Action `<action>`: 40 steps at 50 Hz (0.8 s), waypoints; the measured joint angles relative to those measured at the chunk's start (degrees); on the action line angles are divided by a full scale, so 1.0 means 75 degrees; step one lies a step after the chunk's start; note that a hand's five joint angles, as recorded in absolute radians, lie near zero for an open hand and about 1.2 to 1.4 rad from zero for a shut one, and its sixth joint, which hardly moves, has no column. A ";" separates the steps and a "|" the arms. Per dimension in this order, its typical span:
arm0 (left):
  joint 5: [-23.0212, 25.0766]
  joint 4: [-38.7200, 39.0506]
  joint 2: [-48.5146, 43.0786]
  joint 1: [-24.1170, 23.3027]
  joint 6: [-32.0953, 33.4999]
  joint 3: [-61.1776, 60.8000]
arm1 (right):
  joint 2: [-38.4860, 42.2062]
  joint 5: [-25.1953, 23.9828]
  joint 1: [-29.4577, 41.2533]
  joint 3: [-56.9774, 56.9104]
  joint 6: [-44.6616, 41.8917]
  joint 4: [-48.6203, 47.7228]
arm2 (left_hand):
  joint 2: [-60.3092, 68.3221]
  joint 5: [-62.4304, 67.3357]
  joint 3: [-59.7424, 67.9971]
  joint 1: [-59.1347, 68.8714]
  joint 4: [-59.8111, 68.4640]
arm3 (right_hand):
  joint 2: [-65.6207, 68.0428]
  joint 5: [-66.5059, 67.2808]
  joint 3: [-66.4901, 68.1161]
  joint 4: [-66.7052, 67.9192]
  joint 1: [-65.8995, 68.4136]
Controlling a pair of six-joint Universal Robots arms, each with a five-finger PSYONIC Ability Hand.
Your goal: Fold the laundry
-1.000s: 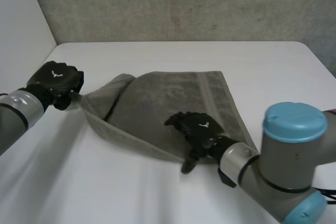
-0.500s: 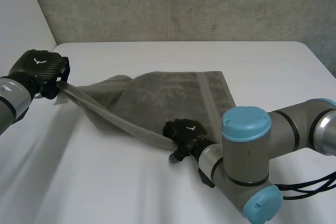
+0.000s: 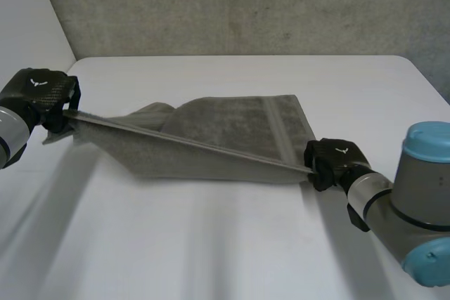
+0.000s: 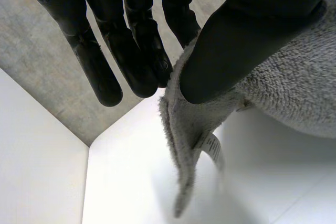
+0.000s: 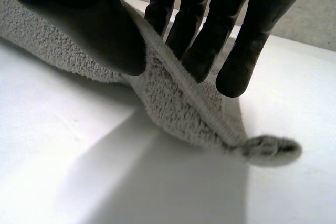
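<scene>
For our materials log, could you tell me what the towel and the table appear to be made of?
The towel: grey terry cloth, probably cotton, given its looped fuzzy pile and flat woven band. The table: smooth white surface, possibly laminate or plastic; uniform, no grain.

Soft, even light falls on the white table point(image 3: 232, 244), bright but without harsh glare. The concrete wall point(image 3: 246, 5) behind looks dimmer. The grey towel point(image 3: 232, 138) casts a broad, soft-edged shadow beneath its lifted edge, so the light probably comes from above.
</scene>
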 measured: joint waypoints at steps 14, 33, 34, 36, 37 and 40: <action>0.0006 -0.0080 0.0257 -0.0050 -0.0009 -0.0058 | -0.0832 -0.1057 -0.0549 0.0046 -0.0177 0.0176 | 0.0002 0.0000 0.0000 0.0033 0.0001 | 0.0000 0.0016 0.0007 0.0000 0.0004; 0.0051 -0.1580 0.2477 -0.0083 -0.1489 0.1820 | -0.3382 -0.1869 -0.0820 -0.4719 -0.2518 0.4647 | 0.0008 0.0009 0.0007 0.0034 0.0002 | 0.0001 0.0090 0.0045 0.0001 0.0009; 0.0056 -0.1640 0.2497 -0.0089 -0.1527 0.1885 | -0.3355 -0.1874 -0.0818 -0.4937 -0.2621 0.4829 | 0.0008 0.0009 0.0007 0.0034 0.0002 | 0.0001 0.0089 0.0045 0.0001 0.0009; 0.0066 -0.1787 0.2517 -0.0105 -0.1598 0.2029 | -0.3192 -0.1864 -0.0813 -0.5495 -0.2957 0.5308 | 0.0008 0.0010 0.0007 0.0034 0.0003 | 0.0001 0.0089 0.0046 0.0001 0.0009; 0.0071 -0.1858 0.2498 -0.0113 -0.1615 0.2090 | -0.3043 -0.1844 -0.0811 -0.5787 -0.3178 0.5567 | 0.0008 0.0010 0.0007 0.0034 0.0002 | 0.0001 0.0089 0.0048 0.0001 0.0009; 0.0078 -0.1938 0.2365 -0.0121 -0.1605 0.2134 | -0.2604 -0.1740 -0.0804 -0.6345 -0.3697 0.6080 | 0.0008 0.0011 0.0008 0.0034 0.0002 | 0.0001 0.0090 0.0049 0.0001 0.0010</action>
